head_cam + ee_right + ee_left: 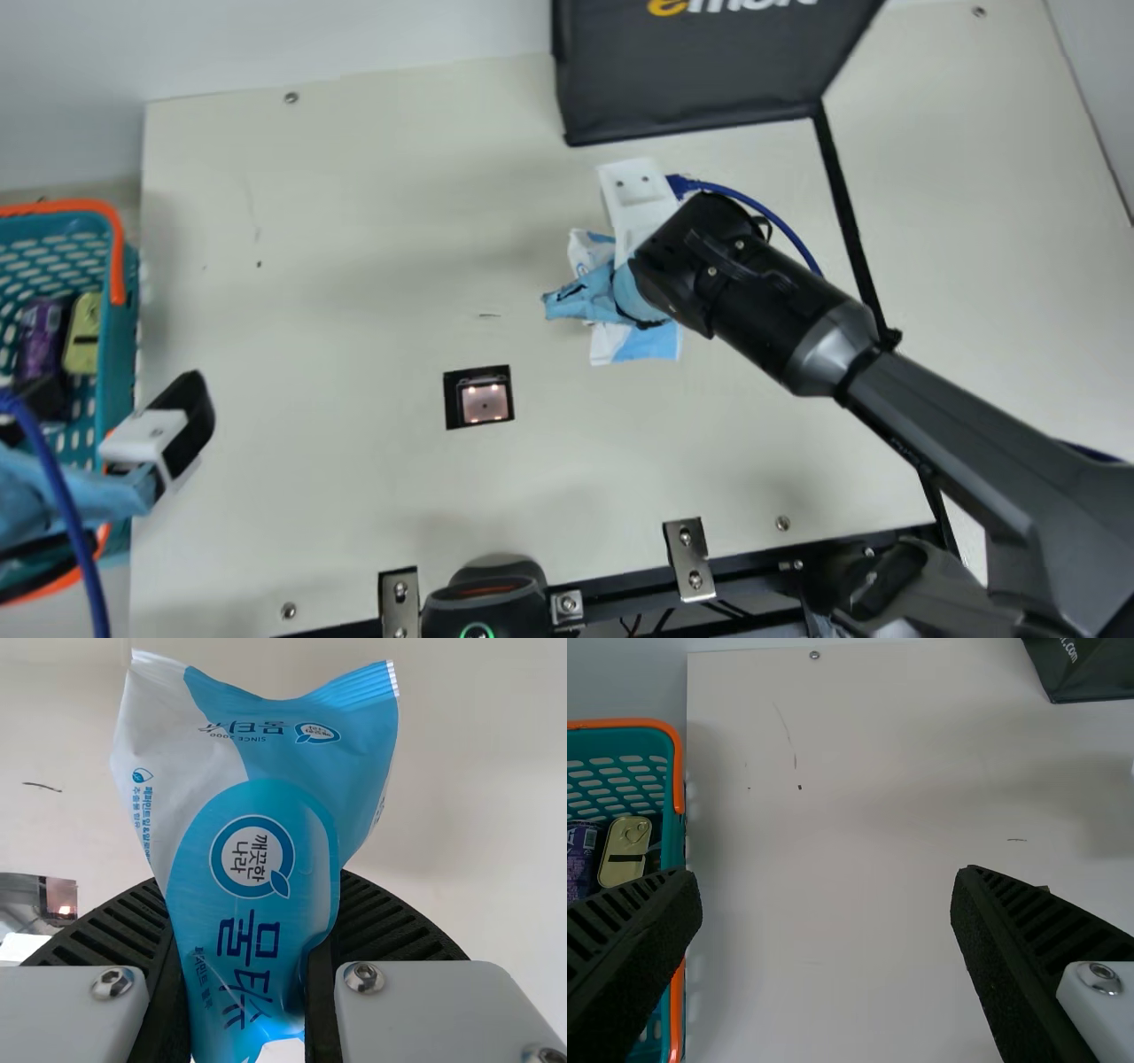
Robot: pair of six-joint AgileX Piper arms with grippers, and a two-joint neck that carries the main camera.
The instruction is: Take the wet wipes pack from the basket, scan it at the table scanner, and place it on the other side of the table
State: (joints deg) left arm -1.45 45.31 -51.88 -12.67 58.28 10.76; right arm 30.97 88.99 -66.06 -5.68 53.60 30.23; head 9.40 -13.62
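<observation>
In the main view my right gripper (633, 292) is over the table's middle, right of and beyond the scanner (485, 400), with the blue and white wet wipes pack (633, 343) under it. The right wrist view has the wet wipes pack (257, 850) squeezed between both ribbed fingers of my right gripper (248, 992), its front print facing the camera. At the main view's left, my left gripper (159, 439) is beside the basket (115, 354). In the left wrist view my left gripper (828, 948) stands open, nothing between its fingers, the basket (673, 846) next to one finger.
The basket holds a purple pack (42, 341) and a yellow tin (82, 332). A black fabric box (700, 97) stands at the table's far edge. A black device (485, 602) sits at the near edge, by metal brackets (688, 558).
</observation>
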